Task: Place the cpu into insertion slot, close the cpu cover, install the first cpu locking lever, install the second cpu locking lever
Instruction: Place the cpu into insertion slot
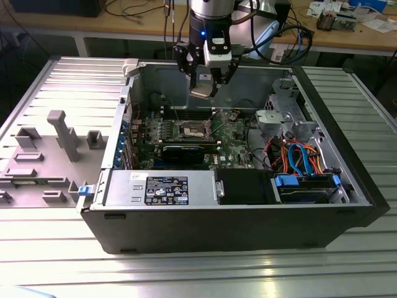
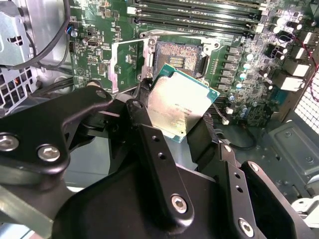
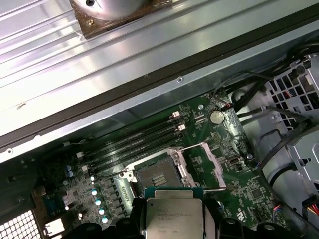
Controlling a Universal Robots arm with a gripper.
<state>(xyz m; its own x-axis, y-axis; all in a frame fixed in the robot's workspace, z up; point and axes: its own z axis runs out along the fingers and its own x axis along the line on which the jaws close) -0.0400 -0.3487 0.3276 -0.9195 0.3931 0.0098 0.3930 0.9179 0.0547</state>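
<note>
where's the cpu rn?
In the exterior view the cpu is held in the gripper, raised over the open computer case. In both wrist views it hangs just short of the uncovered insertion slot, not in it.

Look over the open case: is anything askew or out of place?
The cpu, held by the end effector near the slot, is askew: its edges run at an angle to the slot's. Nothing looks damaged.

Silver-grey cpu [image 2: 182, 102], black tool [image 1: 205, 85], green board [image 2: 99, 22] (insertion slot [image 2: 179, 55] seemingly gold-speckled).
</note>
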